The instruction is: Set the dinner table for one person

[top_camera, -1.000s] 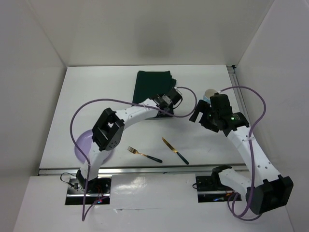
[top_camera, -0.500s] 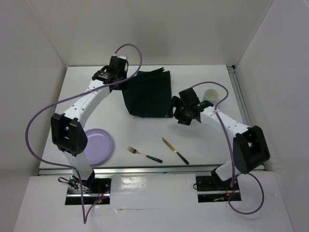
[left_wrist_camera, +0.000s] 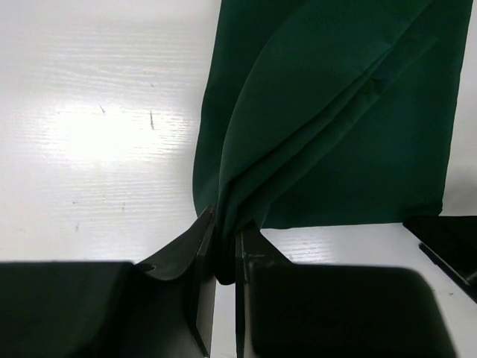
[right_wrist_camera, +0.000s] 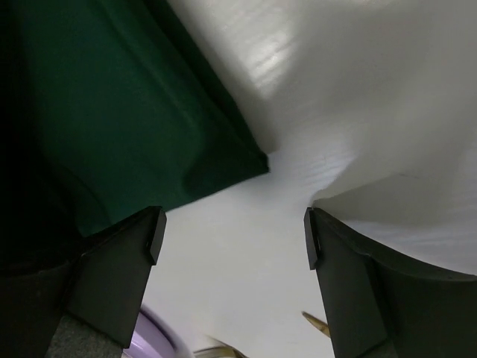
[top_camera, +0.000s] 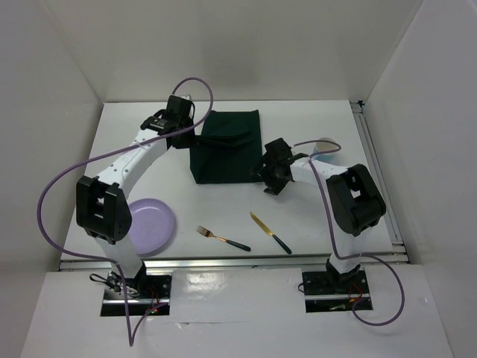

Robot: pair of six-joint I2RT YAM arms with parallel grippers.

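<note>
**Operator:** While the mat is being spread, what lies nearest the arm bases?

**Technician:** Toward the front edge of the dinner table (top_camera: 223, 205) lie a lilac plate (top_camera: 149, 222), a gold fork (top_camera: 221, 237) and a gold knife (top_camera: 270, 232). All three are apart from the dark green cloth mat (top_camera: 227, 149). The mat sits at mid-table toward the far side, with a raised fold running across it.

**Operator:** State of the grippers?

**Technician:** Right gripper (right_wrist_camera: 232, 235): jaws spread wide, nothing between them, just off the mat's near right corner. Left gripper (left_wrist_camera: 225, 231), farther back: clenched on a bunched fold at the mat's left edge, toward its far end.

**Operator:** Recommended procedure for this step?

**Technician:** Judging from this layout:
1. Bring the right jaws over the near right corner and close on a single layer only.
2. Hold the left pinch firm.
3. Draw the two grips apart, low over the surface, until the fold flattens.
4. Align the mat's edges with the table's edges.
5. Release only when the cloth lies flat.

Caution: gripping a doubled layer probably leaves the crease in. A wide sweep of the right arm could disturb the knife nearby.
</note>
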